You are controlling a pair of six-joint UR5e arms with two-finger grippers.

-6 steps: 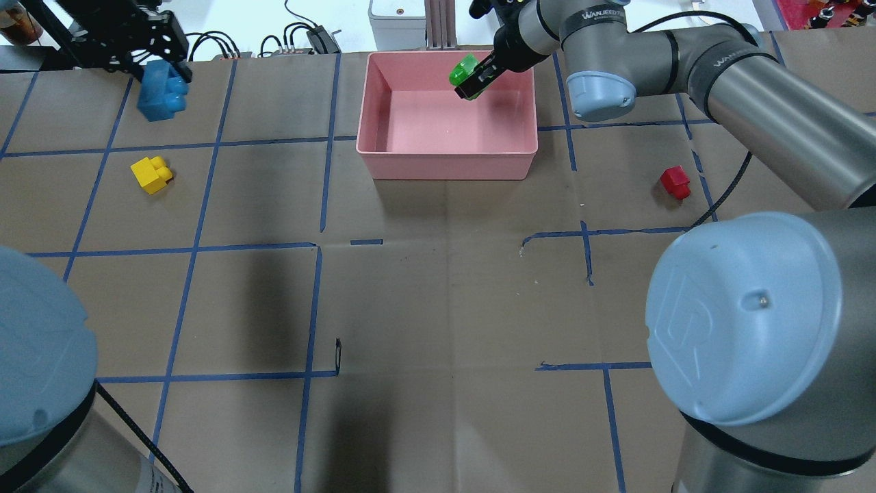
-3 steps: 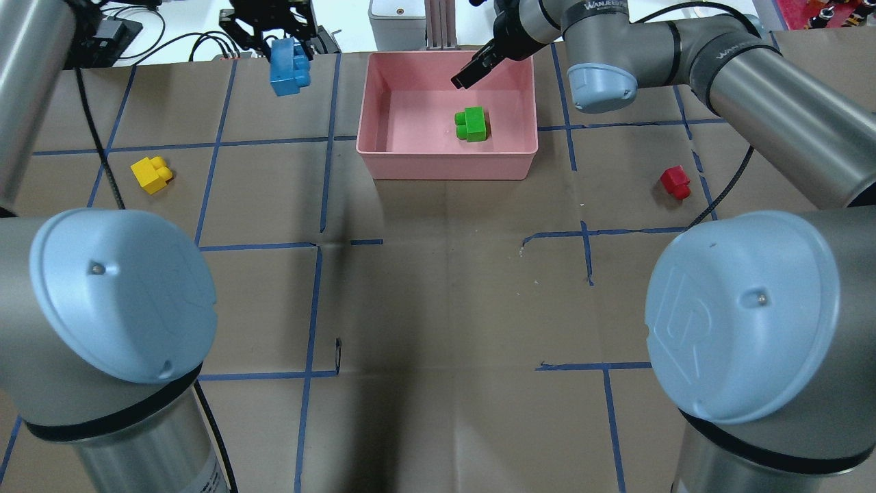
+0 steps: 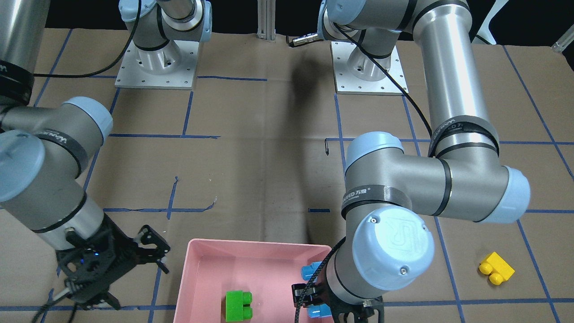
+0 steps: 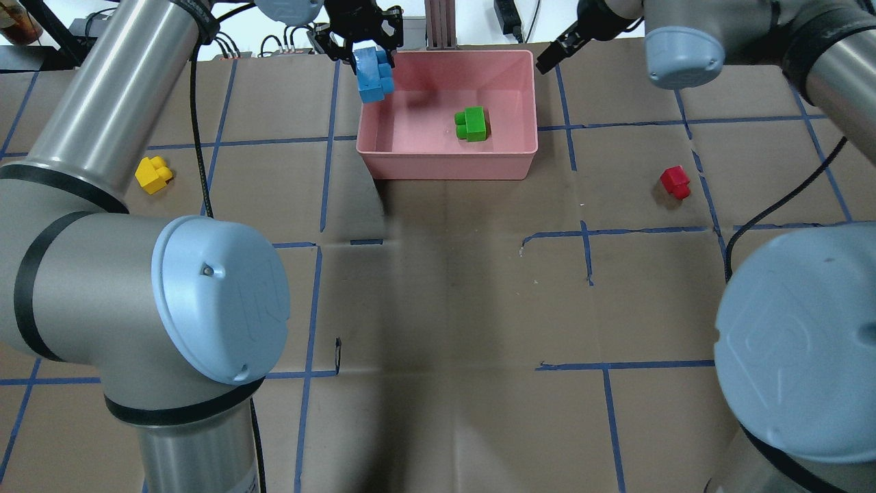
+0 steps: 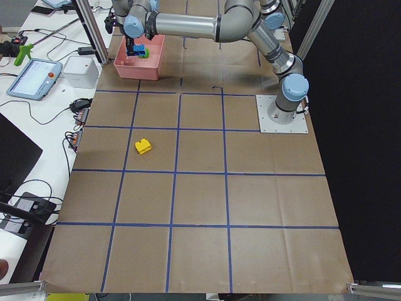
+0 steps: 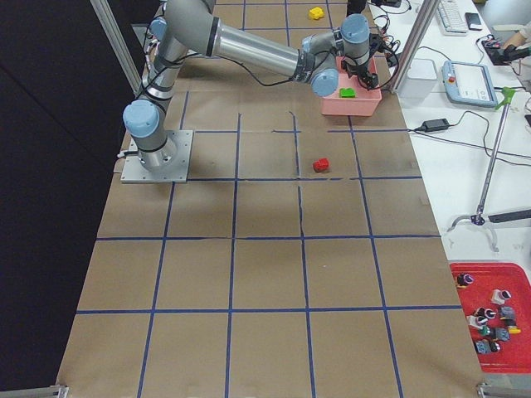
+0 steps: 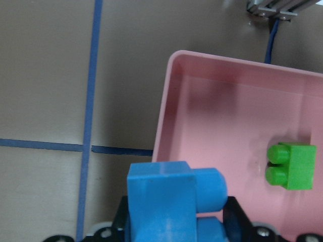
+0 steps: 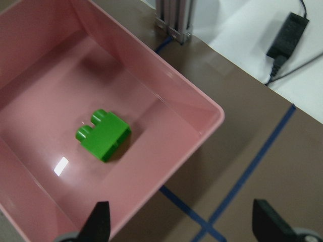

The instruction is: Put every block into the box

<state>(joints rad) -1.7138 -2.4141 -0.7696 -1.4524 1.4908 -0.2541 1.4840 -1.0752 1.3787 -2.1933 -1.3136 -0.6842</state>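
My left gripper (image 4: 373,58) is shut on the light-blue block (image 4: 374,75) and holds it in the air over the left rim of the pink box (image 4: 445,168); the left wrist view shows the blue block (image 7: 166,201) between the jaws above that rim (image 7: 166,111). The green block (image 4: 472,124) lies inside the box. My right gripper (image 4: 554,53) is open and empty, just outside the box's far right corner; its wrist view shows both fingers (image 8: 101,222) wide apart. The yellow block (image 4: 153,174) lies on the table at the left, the red block (image 4: 675,182) at the right.
Blue tape lines grid the brown table. An aluminium post (image 4: 438,24) and cables stand just behind the box. The left arm's wrist (image 3: 394,246) hangs over the box's side in the front-facing view.
The right gripper let the green block drop into the box and drew back to the right. The left gripper carried the blue block rightwards to the box's left rim.
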